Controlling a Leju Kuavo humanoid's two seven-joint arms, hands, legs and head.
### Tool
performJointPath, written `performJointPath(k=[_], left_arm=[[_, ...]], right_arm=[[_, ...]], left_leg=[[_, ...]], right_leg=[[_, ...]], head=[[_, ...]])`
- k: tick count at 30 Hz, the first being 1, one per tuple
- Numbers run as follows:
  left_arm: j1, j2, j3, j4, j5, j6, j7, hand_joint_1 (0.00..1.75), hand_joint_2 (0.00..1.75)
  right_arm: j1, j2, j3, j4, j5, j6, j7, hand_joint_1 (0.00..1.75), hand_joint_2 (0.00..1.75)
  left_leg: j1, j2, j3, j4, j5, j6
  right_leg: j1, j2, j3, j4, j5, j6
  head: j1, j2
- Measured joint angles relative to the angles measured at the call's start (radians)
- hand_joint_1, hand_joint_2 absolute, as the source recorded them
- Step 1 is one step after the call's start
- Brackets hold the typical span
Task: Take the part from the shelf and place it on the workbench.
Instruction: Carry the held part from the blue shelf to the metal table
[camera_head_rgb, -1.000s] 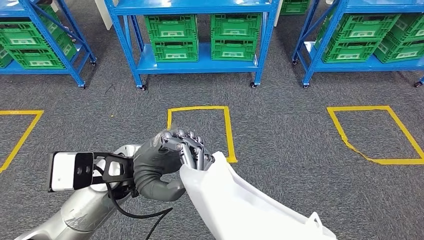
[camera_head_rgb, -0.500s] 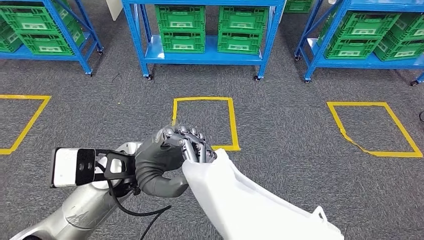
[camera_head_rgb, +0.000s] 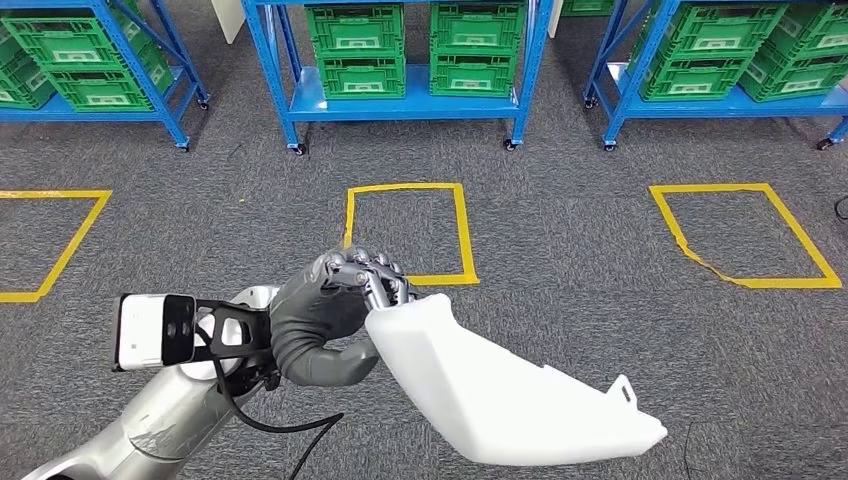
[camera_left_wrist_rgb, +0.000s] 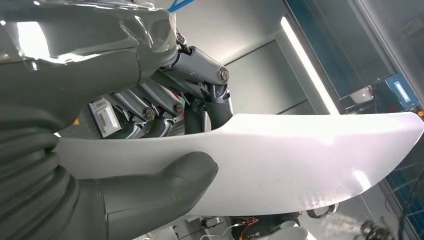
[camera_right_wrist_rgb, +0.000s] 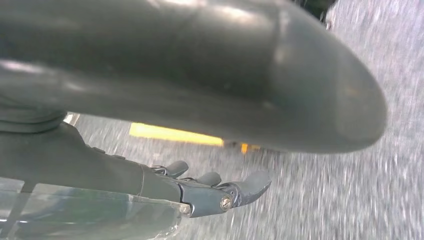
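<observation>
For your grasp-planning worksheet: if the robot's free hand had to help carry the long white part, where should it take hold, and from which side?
Probably the tapered far end of the white part, approached from the robot's right. The left hand already grips the blunt near end, and the part stretches away rightward, unsupported.

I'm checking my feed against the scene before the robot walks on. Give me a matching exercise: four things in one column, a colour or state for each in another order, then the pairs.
Things:
1. white part
2. crates
3. tape square
4. right hand

Colour or state:
A. yellow, on the grey carpet
B. green, stacked on the blue shelf
C. holds nothing, fingers apart
D. gripped at one end by the left hand

Pairs: 1-D, 2-B, 3-A, 4-C
</observation>
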Motion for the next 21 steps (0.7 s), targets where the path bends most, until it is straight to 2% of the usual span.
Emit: performJointPath(k=[1, 2, 3, 4, 5, 7, 8, 9, 12, 13, 14, 16, 17, 18, 19, 21], left_arm=[[0.002, 0.003, 0.0, 0.001, 0.0, 0.001, -0.001, 1.66, 1.75], [0.004, 0.006, 0.001, 0.001, -0.001, 0.002, -0.001, 1.66, 1.75], [0.006, 0.008, 0.001, 0.002, -0.001, 0.003, -0.002, 1.66, 1.75], [0.007, 0.01, 0.001, 0.002, -0.001, 0.004, -0.002, 1.66, 1.75], [0.007, 0.011, 0.002, 0.003, -0.001, 0.004, -0.002, 1.66, 1.75], [0.007, 0.013, 0.006, 0.003, -0.001, 0.004, -0.003, 1.66, 1.75], [0.007, 0.013, 0.007, 0.003, -0.001, 0.004, -0.003, 1.66, 1.75], [0.007, 0.014, 0.009, 0.003, -0.002, 0.004, -0.004, 1.66, 1.75], [0.006, 0.015, 0.011, 0.001, -0.016, 0.009, -0.004, 1.66, 1.75], [0.005, 0.015, 0.012, 0.0, -0.023, 0.012, -0.004, 1.66, 1.75], [0.004, 0.015, 0.011, -0.001, -0.028, 0.014, -0.003, 1.66, 1.75], [0.004, 0.015, 0.009, -0.001, -0.039, 0.015, -0.001, 1.66, 1.75], [0.005, 0.015, 0.007, -0.001, -0.044, 0.013, 0.001, 1.66, 1.75], [0.005, 0.016, 0.004, -0.001, -0.048, 0.011, 0.003, 1.66, 1.75], [0.005, 0.016, 0.002, -0.001, -0.052, 0.01, 0.005, 1.66, 1.75], [0.005, 0.015, -0.003, -0.001, -0.054, 0.008, 0.007, 1.66, 1.75]], right_arm=[[0.002, 0.0, -0.007, 0.0, -0.014, 0.02, -0.005, 0.0, 0.0], [0.004, 0.0, -0.014, 0.0, -0.027, 0.034, -0.012, 0.0, 0.0], [0.006, 0.0, -0.021, 0.0, -0.036, 0.043, -0.017, 0.0, 0.0], [0.007, 0.0, -0.028, 0.0, -0.041, 0.048, -0.02, 0.0, 0.0], [0.008, 0.0, -0.033, 0.0, -0.044, 0.05, -0.023, 0.0, 0.0], [0.008, 0.0, -0.041, -0.001, -0.048, 0.052, -0.025, 0.0, 0.0], [0.007, 0.0, -0.044, -0.001, -0.049, 0.053, -0.026, 0.0, 0.0], [0.006, 0.001, -0.047, -0.001, -0.053, 0.058, -0.027, 0.0, 0.0], [0.008, 0.001, -0.062, -0.001, -0.087, 0.093, -0.029, 0.0, 0.0], [0.009, 0.002, -0.071, -0.001, -0.103, 0.106, -0.028, 0.0, 0.0], [0.01, 0.001, -0.08, -0.001, -0.118, 0.116, -0.025, 0.0, 0.0], [0.013, 0.001, -0.096, 0.0, -0.137, 0.127, -0.011, 0.0, 0.0], [0.016, 0.001, -0.101, 0.001, -0.141, 0.128, 0.0, 0.0, 0.0], [0.019, 0.001, -0.104, 0.003, -0.142, 0.129, 0.01, 0.0, 0.0], [0.021, 0.0, -0.107, 0.005, -0.142, 0.129, 0.017, 0.0, 0.0], [0.025, -0.002, -0.111, 0.008, -0.142, 0.131, 0.024, 0.0, 0.0]], left_leg=[[0.005, 0.0, -0.02, 0.065, -0.033, -0.006], [0.009, 0.0, -0.029, 0.109, -0.049, -0.01], [0.013, 0.0, -0.021, 0.117, -0.045, -0.013], [0.016, 0.0, 0.008, 0.086, -0.025, -0.014], [0.017, 0.0, 0.052, 0.022, 0.004, -0.012], [0.016, -0.002, 0.133, -0.106, 0.037, -0.005], [0.013, -0.003, 0.153, -0.142, 0.04, -0.001], [0.01, -0.004, 0.157, -0.155, 0.035, 0.003], [0.011, -0.002, 0.155, -0.175, 0.044, 0.022], [0.012, -0.001, 0.155, -0.183, 0.05, 0.03], [0.014, -0.001, 0.154, -0.188, 0.054, 0.036], [0.01, -0.005, 0.148, -0.189, 0.06, 0.042], [0.009, -0.01, 0.145, -0.188, 0.061, 0.043], [0.009, -0.016, 0.142, -0.186, 0.063, 0.042], [0.009, -0.024, 0.141, -0.183, 0.063, 0.041], [0.01, -0.04, 0.136, -0.173, 0.062, 0.036]], right_leg=[[0.0, 0.0, -0.005, 0.001, 0.005, -0.001], [0.0, 0.0, -0.009, 0.002, 0.009, 0.001], [-0.001, 0.001, -0.013, 0.003, 0.013, 0.003], [-0.001, 0.001, -0.015, 0.005, 0.015, 0.005], [-0.002, 0.002, -0.016, 0.007, 0.016, 0.007], [0.0, 0.002, -0.02, 0.009, 0.019, 0.012], [0.001, 0.002, -0.024, 0.01, 0.021, 0.016], [0.001, 0.002, -0.028, 0.01, 0.024, 0.021], [0.0, 0.002, -0.04, 0.017, 0.022, 0.036], [0.0, 0.002, -0.055, 0.045, 0.007, 0.035], [-0.001, 0.002, -0.082, 0.096, -0.018, 0.031], [-0.001, 0.003, -0.15, 0.237, -0.074, 0.025], [-0.002, 0.003, -0.175, 0.29, -0.089, 0.027], [-0.003, 0.003, -0.182, 0.306, -0.088, 0.032], [-0.005, 0.004, -0.169, 0.281, -0.071, 0.042], [-0.012, 0.02, -0.102, 0.146, -0.018, 0.06]], head=[[0.0, 0.0], [0.0, 0.0], [0.0, 0.0], [-0.001, 0.0], [-0.001, 0.0], [0.0, 0.0], [0.0, 0.0], [0.0, 0.0], [0.0, 0.0], [0.001, 0.0], [0.002, 0.0], [0.003, 0.0], [0.003, 0.0], [0.003, 0.0], [0.003, 0.0], [0.004, 0.0]])
